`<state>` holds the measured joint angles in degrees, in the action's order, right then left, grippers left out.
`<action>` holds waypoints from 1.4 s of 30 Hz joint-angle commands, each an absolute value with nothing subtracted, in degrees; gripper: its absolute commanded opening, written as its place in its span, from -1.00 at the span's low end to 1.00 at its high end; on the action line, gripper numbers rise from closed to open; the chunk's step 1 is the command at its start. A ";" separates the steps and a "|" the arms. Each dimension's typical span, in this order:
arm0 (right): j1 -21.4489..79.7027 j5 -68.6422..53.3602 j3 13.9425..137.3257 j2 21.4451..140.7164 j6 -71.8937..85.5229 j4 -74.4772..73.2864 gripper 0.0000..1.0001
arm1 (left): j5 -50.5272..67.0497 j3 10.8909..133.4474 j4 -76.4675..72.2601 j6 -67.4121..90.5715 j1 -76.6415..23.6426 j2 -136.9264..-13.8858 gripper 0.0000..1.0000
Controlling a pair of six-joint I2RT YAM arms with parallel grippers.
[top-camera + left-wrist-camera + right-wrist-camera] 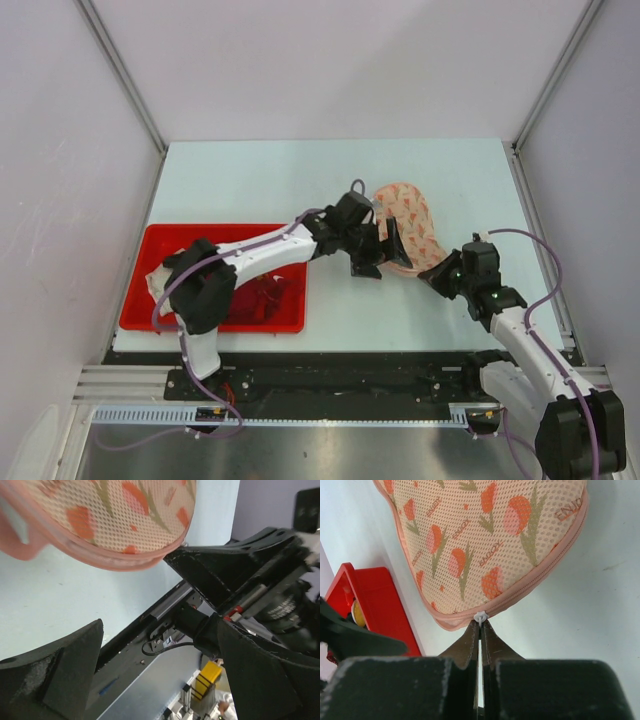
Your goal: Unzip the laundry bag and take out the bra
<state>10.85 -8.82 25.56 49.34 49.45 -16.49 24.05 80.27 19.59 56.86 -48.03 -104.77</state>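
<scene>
1. The round pale pink mesh laundry bag with the orange tulip print [408, 215] lies on the pale bench [250, 180], right of centre, between the two arms.
2. The right jaws are pressed nearly together, pinching the small white zip pull [480, 616] at the bag's near rim. The pink zip runs away from it on both sides.
3. The left jaws stand wide apart on the bag's left side. The bag's rim sits just beyond the gap between them, and as far as I can tell they are not touching it.
4. The bag may be tipped up on its edge, though it's hard to be sure from above.
5. A red plastic tray [225, 232] holding a dark red garment [262, 298] sits well to the left.
</scene>
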 commanded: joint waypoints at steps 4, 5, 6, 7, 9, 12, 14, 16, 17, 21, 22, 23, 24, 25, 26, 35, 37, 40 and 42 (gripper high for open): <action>11.34 -6.59 25.75 48.08 50.10 -15.03 -1.00 | 22.86 83.58 15.47 66.62 -50.89 -111.79 1.00; 11.42 -6.59 25.75 47.90 50.01 -15.20 -1.00 | 22.68 83.67 14.16 67.32 -50.98 -112.84 1.00; 11.43 -6.59 25.75 47.64 50.01 -15.29 -1.00 | 22.41 83.76 13.63 68.28 -50.98 -113.20 1.00; 11.43 -6.50 25.75 47.29 49.84 -15.64 -1.00 | 21.89 83.93 13.45 68.73 -50.98 -113.55 1.00; 11.43 -6.33 25.75 47.02 49.83 -16.08 -1.00 | 20.22 83.85 12.31 70.21 -50.98 -114.34 1.00; 11.43 -6.07 25.75 46.50 49.66 -16.61 -1.00 | 20.48 82.01 8.63 73.11 -50.98 -114.70 1.00; 11.43 -6.06 25.75 46.23 49.40 -16.96 -1.00 | 21.09 79.90 4.86 74.79 -50.98 -114.26 1.00; 11.43 -5.98 25.75 46.06 49.22 -17.31 -1.00 | 21.36 75.43 -2.76 77.60 -50.98 -112.86 0.89; 11.51 -5.98 25.75 45.97 49.31 -17.58 -1.00 | 21.62 74.19 -4.99 78.13 -50.98 -112.33 0.85; 11.43 -5.89 25.75 45.97 49.22 -17.49 -1.00 | 19.87 75.49 -2.03 77.87 -50.98 -112.41 0.87; 11.51 -5.89 25.75 45.97 49.31 -17.23 -1.00 | 19.43 76.19 -0.63 77.78 -50.98 -112.93 0.91; 11.60 -5.98 25.75 46.05 49.31 -17.14 -1.00 | 18.90 76.90 -0.44 77.87 -50.98 -113.37 0.92; 11.43 -6.06 25.75 46.23 49.39 -16.96 -1.00 | 18.11 78.12 -0.44 77.96 -50.98 -113.73 0.92; 11.60 -6.15 25.75 46.23 49.57 -16.79 -1.00 | 17.41 78.83 -0.44 78.05 -50.98 -114.60 0.91; 11.60 -6.15 25.75 46.32 49.57 -16.79 -1.00 | 17.05 79.36 -0.44 78.48 -50.98 -115.04 0.89; 11.25 -5.80 25.75 45.79 48.25 -18.63 -1.00 | 17.22 85.34 3.78 76.47 -50.45 -118.21 -0.99; 11.08 -5.89 25.66 45.97 48.25 -18.63 -1.00 | 18.10 84.64 3.69 75.77 -49.49 -117.86 -0.99; 10.20 -6.06 25.66 45.88 47.90 -18.46 -1.00 | 18.98 82.36 4.04 73.31 -47.21 -115.49 -0.99; 8.09 -6.59 25.40 46.05 47.11 -18.46 -1.00 | 21.34 80.87 3.26 71.90 -45.80 -114.18 -0.99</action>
<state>10.68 -6.87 25.50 46.65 48.86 -19.00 18.70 82.74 4.16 76.14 -49.41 -117.75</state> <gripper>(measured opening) 0.010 0.027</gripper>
